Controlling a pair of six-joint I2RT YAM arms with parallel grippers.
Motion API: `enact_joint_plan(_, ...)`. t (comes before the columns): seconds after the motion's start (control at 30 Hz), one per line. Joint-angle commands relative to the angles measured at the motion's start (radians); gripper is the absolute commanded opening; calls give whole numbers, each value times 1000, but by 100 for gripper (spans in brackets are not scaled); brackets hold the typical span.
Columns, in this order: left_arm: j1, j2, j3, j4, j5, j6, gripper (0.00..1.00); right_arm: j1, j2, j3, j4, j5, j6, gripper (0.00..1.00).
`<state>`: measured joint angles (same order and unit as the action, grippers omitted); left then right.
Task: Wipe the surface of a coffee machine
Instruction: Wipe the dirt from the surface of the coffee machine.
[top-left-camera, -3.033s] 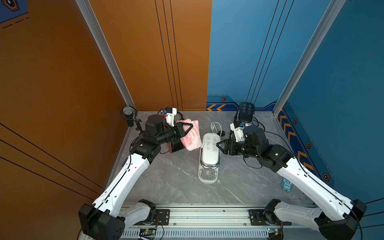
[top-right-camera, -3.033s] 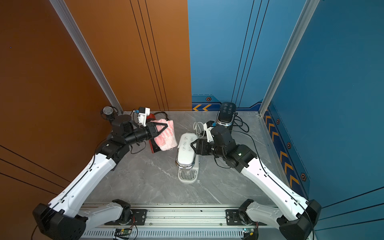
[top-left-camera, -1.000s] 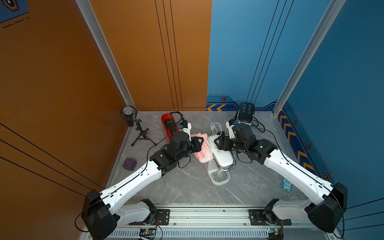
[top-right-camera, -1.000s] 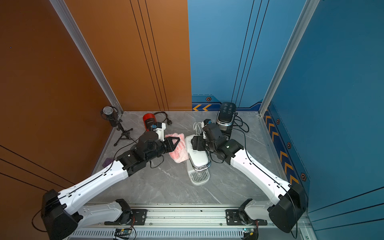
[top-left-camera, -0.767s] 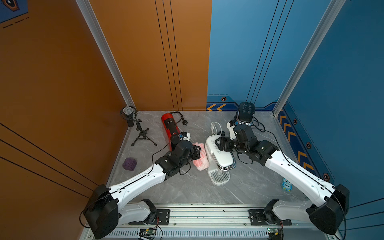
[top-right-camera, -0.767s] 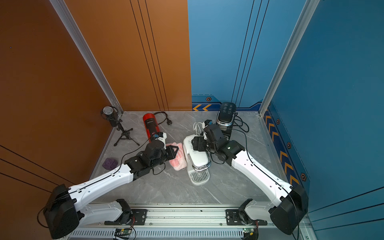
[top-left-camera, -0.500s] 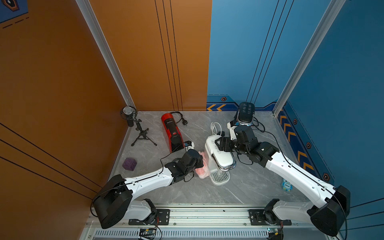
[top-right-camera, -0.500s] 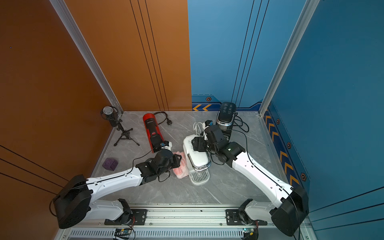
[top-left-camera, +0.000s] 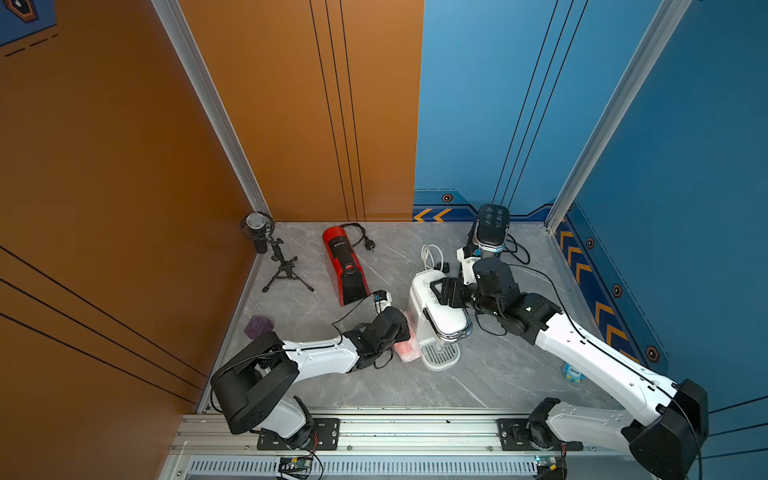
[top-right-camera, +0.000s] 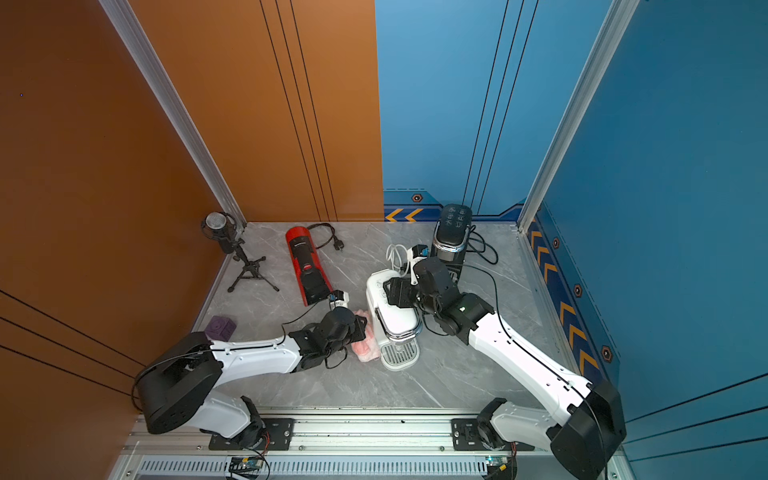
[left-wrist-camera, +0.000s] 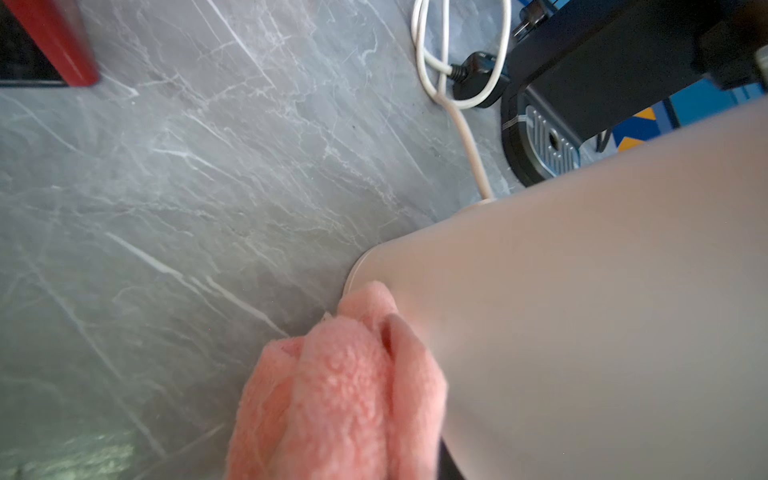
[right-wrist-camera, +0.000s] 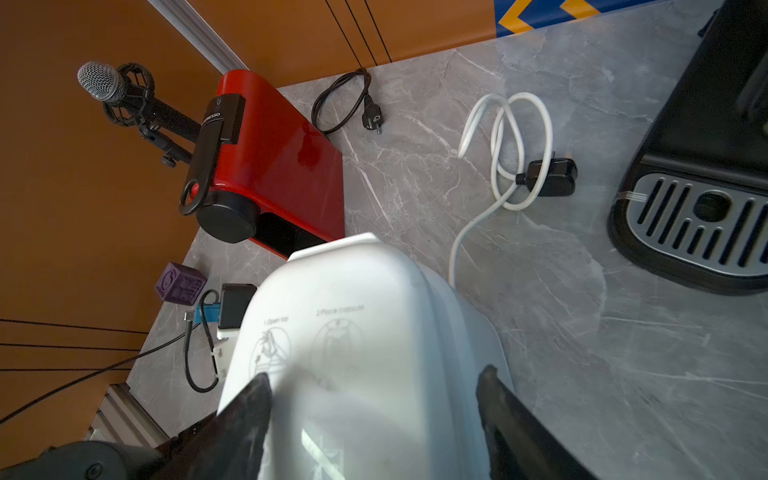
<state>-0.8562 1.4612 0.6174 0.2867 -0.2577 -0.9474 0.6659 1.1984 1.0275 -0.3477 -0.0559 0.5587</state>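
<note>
The grey marble table (top-left-camera: 490, 374) sat in a corner between an orange wall (top-left-camera: 291, 104) and a blue wall (top-left-camera: 478, 104). The white coffee machine (top-left-camera: 436, 316) stood near its centre, a red machine (top-left-camera: 345, 266) at its 10 o'clock and a black machine (top-left-camera: 490, 226) at its 1 o'clock. The right tool (right-wrist-camera: 374, 376) clamped its top from 3 o'clock. The left tool (top-left-camera: 401, 330), closed on a pink cloth (left-wrist-camera: 340, 395), pressed it against the 8 o'clock flank. The cloth hid that tool's fingers and looked blurred in the wrist view.

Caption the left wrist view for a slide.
A pink cloth against the white coffee machine's side, grey marbled tabletop beside it, coiled white cable beyond.
</note>
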Motion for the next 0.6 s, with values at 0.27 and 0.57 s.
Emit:
enact_joint_plan(0.27, 7, -294, 87, 40, 65, -31, 0, 23, -21, -111, -192, 15, 2, 78)
enact_joint_plan(0.57, 17, -336, 107, -6, 57, 61, 0, 29, -13, -122, -182, 13, 9, 77)
